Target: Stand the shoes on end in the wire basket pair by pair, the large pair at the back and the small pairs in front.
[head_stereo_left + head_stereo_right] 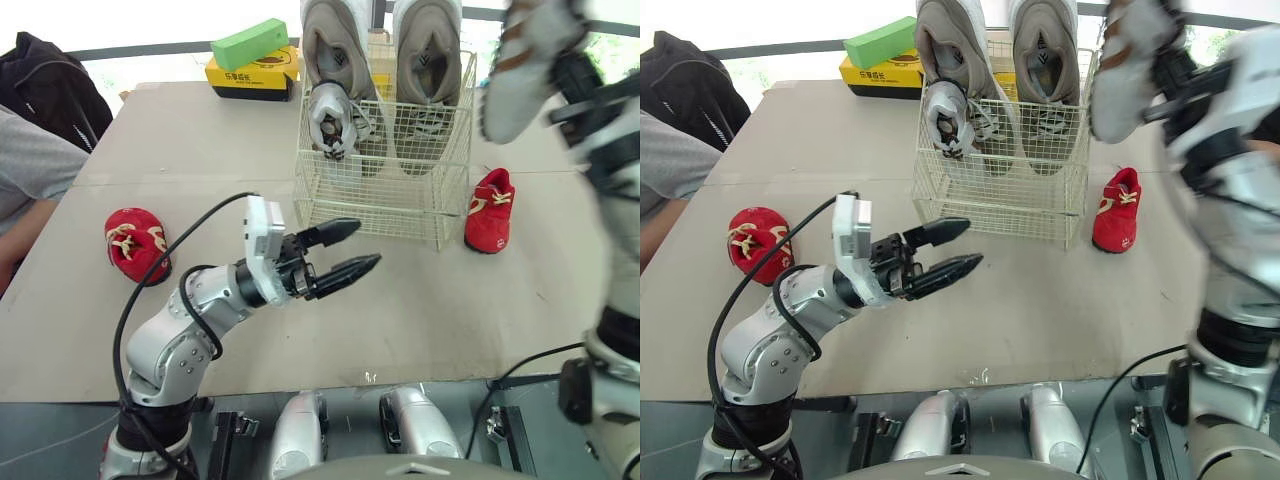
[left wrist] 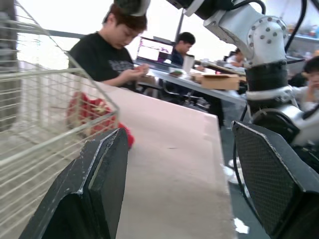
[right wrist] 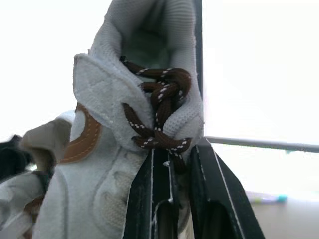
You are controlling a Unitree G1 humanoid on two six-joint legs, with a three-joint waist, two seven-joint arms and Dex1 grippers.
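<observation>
Your right hand (image 3: 172, 164) grips a small grey shoe (image 1: 515, 85) raised near the basket (image 1: 400, 205). Stand it beside its mate (image 1: 335, 120) in front. Your left hand (image 1: 365, 246) is released.

Tan table (image 1: 400, 330), bright window (image 3: 259, 69) behind, cluttered desk (image 2: 199, 83) beyond.
</observation>
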